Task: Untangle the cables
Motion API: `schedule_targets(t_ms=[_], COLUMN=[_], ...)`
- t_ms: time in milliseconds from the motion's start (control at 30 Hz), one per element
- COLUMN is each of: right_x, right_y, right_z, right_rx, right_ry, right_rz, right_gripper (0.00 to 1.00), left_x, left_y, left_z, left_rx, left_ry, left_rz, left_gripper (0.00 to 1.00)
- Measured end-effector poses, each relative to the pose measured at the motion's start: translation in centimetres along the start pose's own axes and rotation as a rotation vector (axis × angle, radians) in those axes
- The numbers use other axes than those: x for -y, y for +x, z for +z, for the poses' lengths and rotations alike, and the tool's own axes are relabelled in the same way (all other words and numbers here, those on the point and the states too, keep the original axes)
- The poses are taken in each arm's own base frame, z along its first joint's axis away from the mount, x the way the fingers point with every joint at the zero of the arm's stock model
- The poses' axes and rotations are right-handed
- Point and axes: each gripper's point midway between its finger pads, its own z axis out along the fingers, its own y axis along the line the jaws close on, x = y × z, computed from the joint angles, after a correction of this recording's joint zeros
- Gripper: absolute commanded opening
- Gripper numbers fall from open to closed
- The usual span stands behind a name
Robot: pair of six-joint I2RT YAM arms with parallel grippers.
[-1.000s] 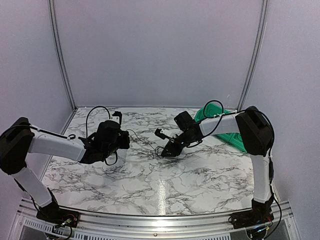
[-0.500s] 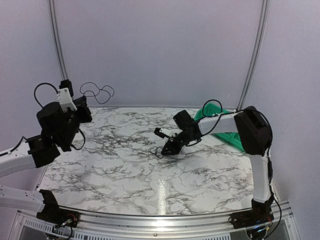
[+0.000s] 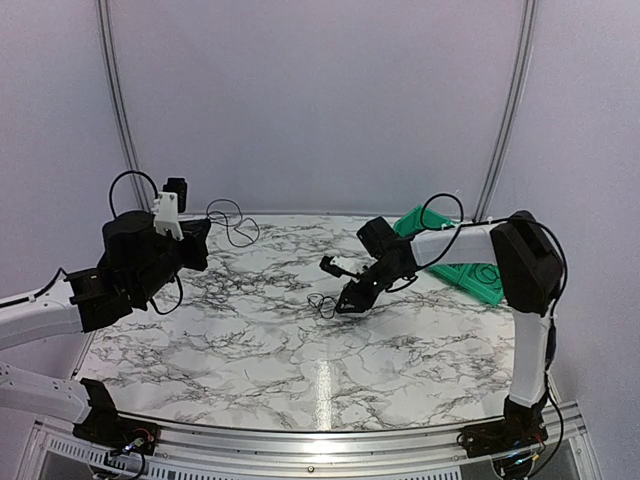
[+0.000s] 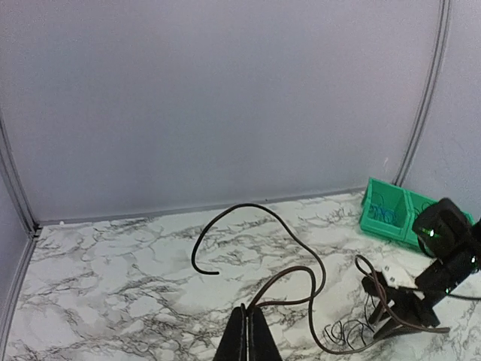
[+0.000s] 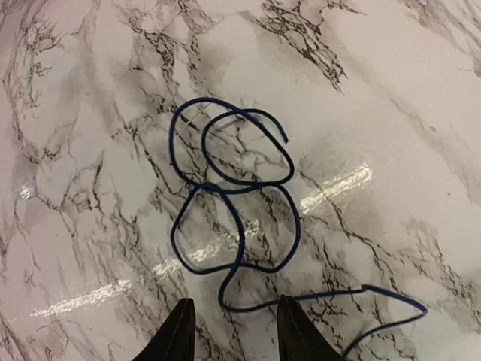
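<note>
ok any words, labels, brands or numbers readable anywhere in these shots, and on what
None: no text can be read in any view. The green bin, the marble table, the blue cable and the dark cable show no label, brand or number.

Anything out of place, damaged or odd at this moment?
Nothing damaged or spilled. One dark cable hangs in mid-air, pinched in the shut left gripper, its loose end curling above the table. The blue cable lies in loose loops on it under the open right gripper.
</note>
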Motion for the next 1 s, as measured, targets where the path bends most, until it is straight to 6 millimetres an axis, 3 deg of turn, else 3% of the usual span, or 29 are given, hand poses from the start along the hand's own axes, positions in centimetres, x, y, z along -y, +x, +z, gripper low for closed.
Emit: schedule_targets(t_ms=[100, 333, 433, 700, 867, 1000], right_x=[-0.7, -4.1, -5.7, -8.9, -9.8, -10.1], right_y=[-0.6, -7.2, -8.1, -8.5, -9.7, -8.9], right_z=[-3.3, -15.2, -17.5, -17.8, -16.7, -14.5], right_rx=[0.035, 0.314, 0.369, 0.39, 0.389, 0.345], right_ry=[0.019, 0.073, 0.047, -0.103, -0.198, -0.293], right_rz=[-0.007, -0.17, -0.206, -0.2, -0.177, -0.111], right_gripper=[0.41, 0.41, 0.41, 0.43, 0.44, 0.44], left_x=[1.4, 5.2, 7.4, 13.3, 14.5, 14.5], left_y=[2.4, 7.4, 7.9, 6.3, 8.3, 9.1], left_z=[0.9, 3.2, 4.3, 6.0, 6.2, 5.7], left_rx=[-0.072, -0.238, -0.283, -0.322, -0.378, -0.397], left_ry=[0.059, 0.208, 0.286, 0.514, 0.571, 0.59], left_rz=[0.013, 0.033, 0.01, -0.062, -0.06, -0.06], left_gripper=[0.0, 0.0, 0.0, 0.0, 0.0, 0.0])
